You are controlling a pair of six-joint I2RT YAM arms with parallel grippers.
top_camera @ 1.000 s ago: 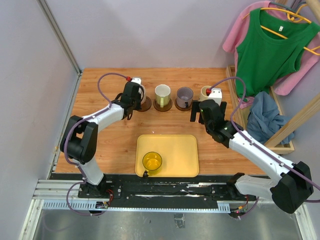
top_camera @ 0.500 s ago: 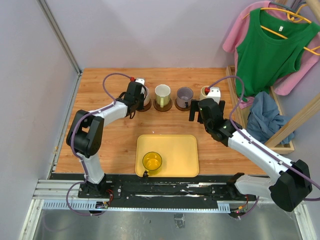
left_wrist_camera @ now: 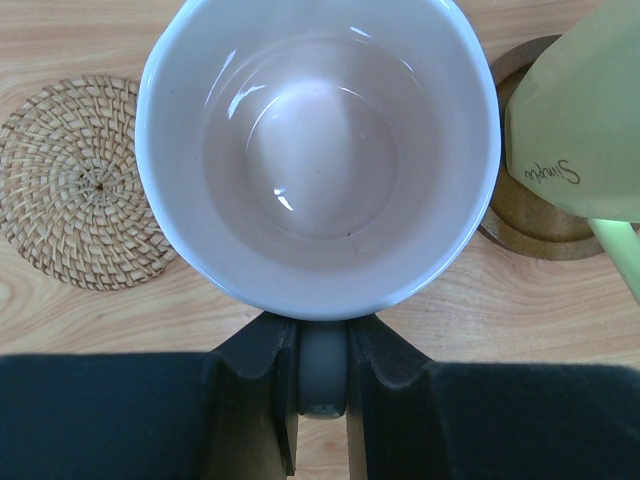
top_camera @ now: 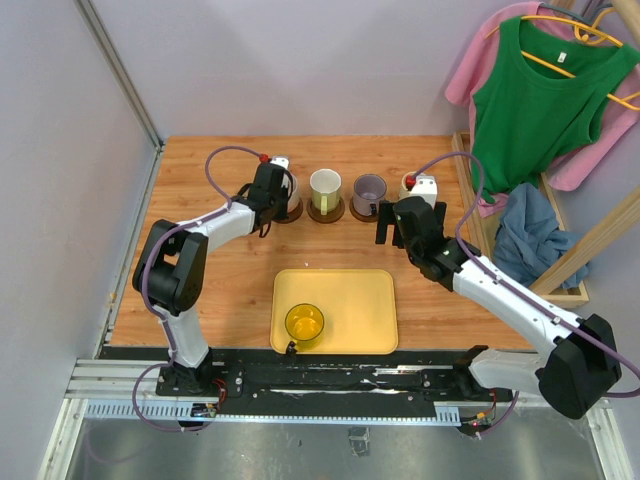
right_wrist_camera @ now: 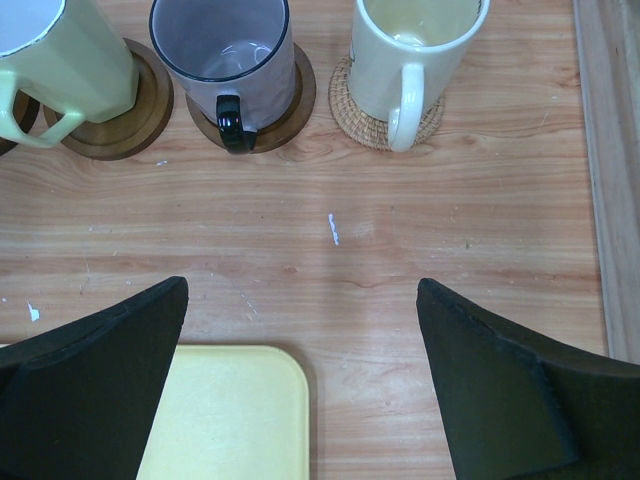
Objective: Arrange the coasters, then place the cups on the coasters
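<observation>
Overhead, the yellow cup sits in the tray well behind the left claw; up close, that claw is clamped on the pink cup by its handle, with a woven coaster ahead-left; the right claw gapes wide, with the purple cup on its dark coaster ahead-left.

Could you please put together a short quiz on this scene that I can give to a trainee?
1. True or false: the yellow cup stands on a coaster.
2. What is the left gripper shut on? A) the handle of the pink cup B) a coaster C) the purple cup
3. Fill in: the jaws of the right gripper stand ___.
Key: 1 false, it stands on the yellow tray. 2 A. 3 open.
</observation>
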